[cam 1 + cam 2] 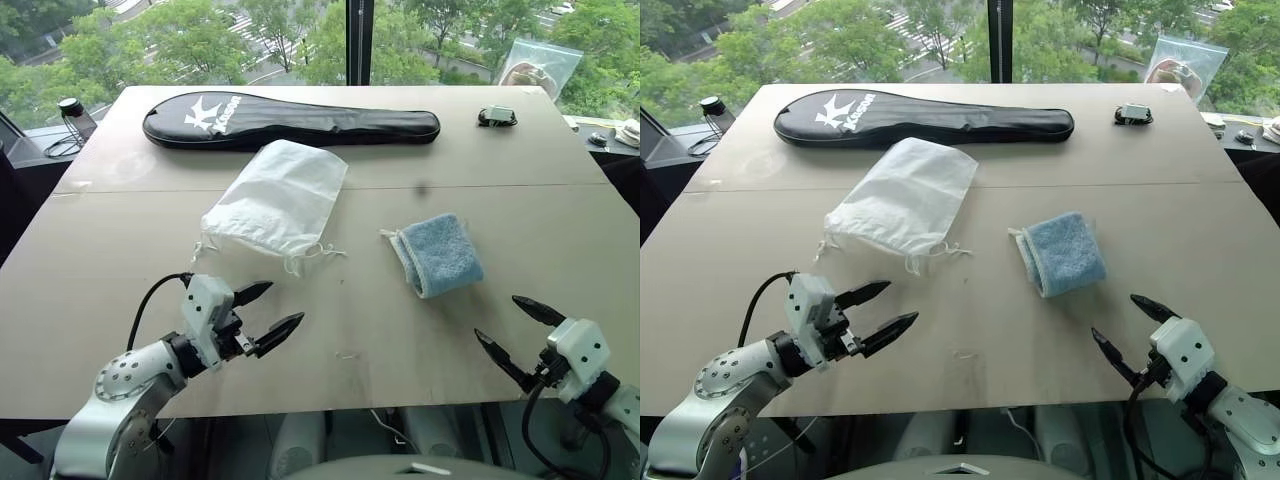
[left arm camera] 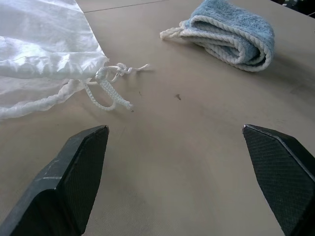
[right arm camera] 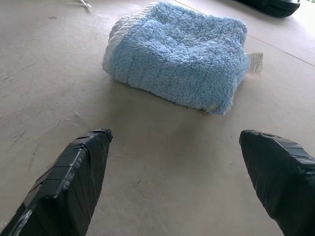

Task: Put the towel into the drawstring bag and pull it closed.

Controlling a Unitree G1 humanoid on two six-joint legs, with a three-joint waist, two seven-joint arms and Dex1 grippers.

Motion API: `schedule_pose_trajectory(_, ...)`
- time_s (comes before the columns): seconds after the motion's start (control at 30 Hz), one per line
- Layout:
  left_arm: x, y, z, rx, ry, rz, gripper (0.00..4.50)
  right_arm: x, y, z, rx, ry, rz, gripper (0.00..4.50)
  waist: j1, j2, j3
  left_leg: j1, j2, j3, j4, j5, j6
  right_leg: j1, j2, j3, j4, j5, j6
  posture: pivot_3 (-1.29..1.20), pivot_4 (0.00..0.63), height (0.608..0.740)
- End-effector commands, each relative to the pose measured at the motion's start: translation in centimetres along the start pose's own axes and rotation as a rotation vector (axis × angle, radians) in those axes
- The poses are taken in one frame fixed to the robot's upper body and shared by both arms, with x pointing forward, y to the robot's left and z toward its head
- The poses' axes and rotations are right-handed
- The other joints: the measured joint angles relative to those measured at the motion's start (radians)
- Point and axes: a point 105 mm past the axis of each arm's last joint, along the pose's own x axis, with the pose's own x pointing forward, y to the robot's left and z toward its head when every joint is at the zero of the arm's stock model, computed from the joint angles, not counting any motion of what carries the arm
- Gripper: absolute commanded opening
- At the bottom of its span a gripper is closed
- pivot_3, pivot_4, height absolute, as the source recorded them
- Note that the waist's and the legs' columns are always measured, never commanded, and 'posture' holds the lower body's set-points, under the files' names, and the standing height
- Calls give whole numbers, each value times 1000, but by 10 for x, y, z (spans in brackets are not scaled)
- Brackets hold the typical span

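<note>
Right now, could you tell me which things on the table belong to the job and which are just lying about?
Belong to the job:
- towel, folded, on the table
- drawstring bag, lying flat, cords loose at its mouth

Just lying about:
- black racket cover
- clear zip bag
- small black object

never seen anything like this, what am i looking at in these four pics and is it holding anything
This is a two-armed humanoid robot at a table. The two wide pictures come from a stereo camera on its head, looking down over its arms. The two close pictures come from cameras on its wrists, looking out between each gripper's two black fingers.

The left gripper and right gripper are both open and hold nothing.

On the table lie a folded light-blue towel, a white drawstring bag with its cords loose at the mouth, and farther back a long black racket cover. A clear plastic bag sits beyond the far right corner. The towel is still outside the bag.
</note>
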Motion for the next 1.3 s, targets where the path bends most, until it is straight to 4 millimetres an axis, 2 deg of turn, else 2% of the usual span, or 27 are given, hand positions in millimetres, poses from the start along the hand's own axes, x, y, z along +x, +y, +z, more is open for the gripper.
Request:
schedule_pose_trajectory(0.03, -3, 16, 10, 61, -51, 93, 4500, 9, 8, 28, -48, -121, 49, 4470, 0, 0, 0, 0, 0, 0, 0, 0, 0, 0, 0, 0, 0, 0, 0, 0, 150, 740)
schedule_pose_trajectory(0.07, -4, 29, 14, 100, -77, 164, 4500, 18, 22, 50, -61, -217, 125, 4470, -1, 0, 0, 0, 0, 0, 0, 0, 0, 0, 0, 0, 0, 0, 0, 0, 150, 740)
schedule_pose_trajectory(0.13, -8, 43, 20, 156, -112, 246, 4500, 25, 42, 75, -80, -327, 234, 4470, -5, 0, 0, 1, 1, 0, 0, 0, 0, 0, 1, 0, 1, 0, 0, 0, 150, 740)
schedule_pose_trajectory(0.2, -11, 51, 24, 198, -131, 296, 4500, 26, 51, 84, -88, -360, 300, 4470, -3, 0, 0, 1, 3, 0, 1, 0, 0, 0, 4, 0, 1, 0, 0, 0, 150, 740)
schedule_pose_trajectory(0.33, -26, 76, 29, 442, -84, 468, 4500, 25, 61, 100, -85, -389, 425, 4470, 4, -1, 0, 0, 2, 0, 0, 0, 0, 0, 3, 0, 0, 0, 0, 0, 150, 740)
schedule_pose_trajectory(0.4, -32, 79, 24, 660, 5, 465, 4500, 24, 63, 102, -84, -375, 460, 4470, 3, -2, 0, -1, 0, 0, 0, 0, 0, 0, 2, 1, -1, 0, 0, 0, 150, 740)
schedule_pose_trajectory(0.53, -35, 81, 20, 981, 86, 446, 4500, 24, 63, 105, -67, -365, 480, 4470, 3, -3, 0, 0, -1, 1, -1, 0, 0, 0, 0, 0, -1, 0, 0, 0, 150, 740)
schedule_pose_trajectory(0.6, -30, 84, 24, 1144, 97, 449, 4500, 25, 65, 106, -54, -364, 489, 4470, 5, -3, 0, 0, 0, 1, -1, 0, 0, 0, 0, 0, -1, 0, 0, 0, 150, 740)
schedule_pose_trajectory(0.63, -25, 90, 25, 1170, 97, 461, 4500, 26, 66, 107, -47, -364, 499, 4470, 8, -3, 0, 0, 0, 0, -1, 0, 0, 0, 0, 0, -1, 0, 0, 0, 150, 740)
schedule_pose_trajectory(0.83, 2, 103, 31, 1234, 60, 449, 4500, 25, 70, 111, -36, -380, 502, 4470, 14, -3, -1, 0, 0, 0, -1, 0, 0, 0, 0, -2, 0, 1, 0, 0, 150, 740)
schedule_pose_trajectory(1.0, 29, 115, 28, 1307, 91, 384, 4500, 25, 71, 111, -38, -391, 479, 4470, 12, -4, -1, 0, -3, 0, -1, 0, 0, 0, 0, -2, 0, 3, 4, 0, 150, 740)
schedule_pose_trajectory(1.1, 41, 118, 36, 1341, 72, 362, 3763, 27, 68, 112, -32, -401, 444, 4500, 8, -4, -1, -1, -3, 0, -1, 0, 0, 0, 0, -2, 0, 3, 4, 0, 150, 740)
schedule_pose_trajectory(1.17, 47, 119, 36, 1330, 70, 321, 2921, 28, 66, 111, -28, -404, 423, 4500, 6, -4, -1, -1, -3, 0, -1, 0, 0, 0, 0, -2, 1, 3, 5, 0, 150, 740)
schedule_pose_trajectory(1.2, 49, 121, 38, 1333, 66, 312, 2342, 29, 65, 110, -26, -403, 410, 4500, 5, -4, -1, -1, -3, 0, -1, 0, 0, 0, 0, -2, 1, 3, 5, 0, 150, 740)
schedule_pose_trajectory(1.3, 55, 125, 51, 1248, 46, 287, 929, 35, 56, 103, 3, -370, 340, 4500, 1, -4, -1, -1, -3, 0, -1, 0, 0, 0, 0, -2, 1, 3, 4, 0, 150, 740)
